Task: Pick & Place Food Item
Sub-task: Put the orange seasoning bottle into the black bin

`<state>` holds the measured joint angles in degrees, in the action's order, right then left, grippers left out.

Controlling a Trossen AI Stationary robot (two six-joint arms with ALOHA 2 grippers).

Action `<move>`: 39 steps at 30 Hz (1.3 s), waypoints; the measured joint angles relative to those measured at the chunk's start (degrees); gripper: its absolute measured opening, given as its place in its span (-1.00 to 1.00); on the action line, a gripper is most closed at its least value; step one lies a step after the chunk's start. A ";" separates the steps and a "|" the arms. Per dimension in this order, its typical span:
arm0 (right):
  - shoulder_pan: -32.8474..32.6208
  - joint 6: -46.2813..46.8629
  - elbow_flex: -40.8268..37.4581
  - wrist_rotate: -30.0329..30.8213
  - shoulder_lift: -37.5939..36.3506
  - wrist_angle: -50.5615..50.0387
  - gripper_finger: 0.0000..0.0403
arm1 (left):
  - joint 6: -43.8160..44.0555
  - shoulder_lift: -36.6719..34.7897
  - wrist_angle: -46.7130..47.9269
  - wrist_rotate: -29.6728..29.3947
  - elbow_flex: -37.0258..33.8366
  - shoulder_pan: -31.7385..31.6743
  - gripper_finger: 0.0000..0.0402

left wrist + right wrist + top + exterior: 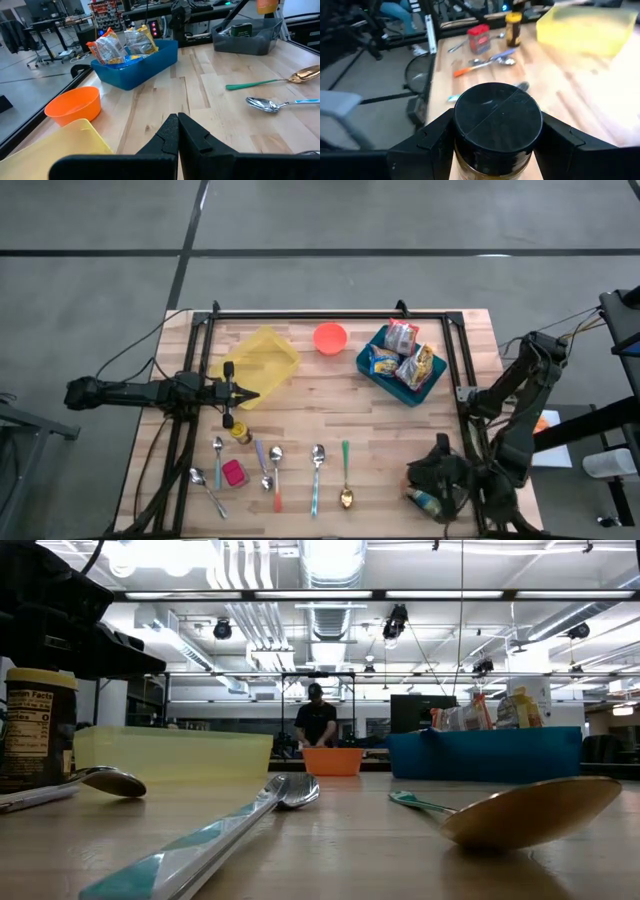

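Observation:
My right gripper (432, 480) hangs over the table's near right corner, shut on a jar (495, 150) that has a black lid and amber contents. A blue bin (400, 368) at the far right holds several snack packets (122, 45). Left of it sit an orange bowl (330, 338) and a yellow container (262, 360). My left gripper (245, 393) waits shut beside the yellow container, touching nothing; its closed fingers (177, 135) point toward the table's right. My right gripper pinches the jar between its two fingers (437, 137), one on each side just under the black lid's rim (497, 142). The fingers come from the table's right side, slanting down. The jar sits lid up between them, above the table top.
Several spoons (316, 465) lie in a row along the near edge, with a small brown jar (240, 432) and a red box (233, 473) at the near left. A dark grey bin (245, 37) stands beyond the table's right side. A person (316, 720) stands far behind the table.

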<state>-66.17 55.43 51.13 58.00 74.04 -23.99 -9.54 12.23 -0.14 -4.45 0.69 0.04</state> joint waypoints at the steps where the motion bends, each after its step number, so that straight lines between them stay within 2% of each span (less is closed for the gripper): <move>1: -1.15 1.76 0.11 0.00 -0.08 -1.48 0.03 | 0.01 -0.02 0.00 0.00 0.00 0.00 -1.00; 10: -11.53 16.90 0.55 0.43 0.80 -11.28 0.03 | 0.00 -0.01 0.00 0.00 0.00 -0.01 -1.00; 16: -15.82 24.23 0.83 0.45 2.59 -15.31 0.03 | 0.02 0.00 0.00 -0.02 0.00 -0.01 -1.00; 22: -16.34 25.20 0.92 -3.88 2.78 -15.61 0.03 | 0.00 0.00 0.00 0.00 0.00 -0.01 -1.00; 31: -16.33 21.74 5.54 -3.83 2.55 -22.67 0.03 | 0.00 0.00 0.00 0.00 0.00 -0.01 -1.00; 39: -14.84 25.19 6.45 -9.68 0.27 -25.05 0.03 | 0.00 0.00 0.00 -0.02 0.00 -0.01 -1.00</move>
<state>-81.01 80.63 57.58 48.32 74.31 -49.04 -9.54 12.23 -0.14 -4.47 0.69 0.03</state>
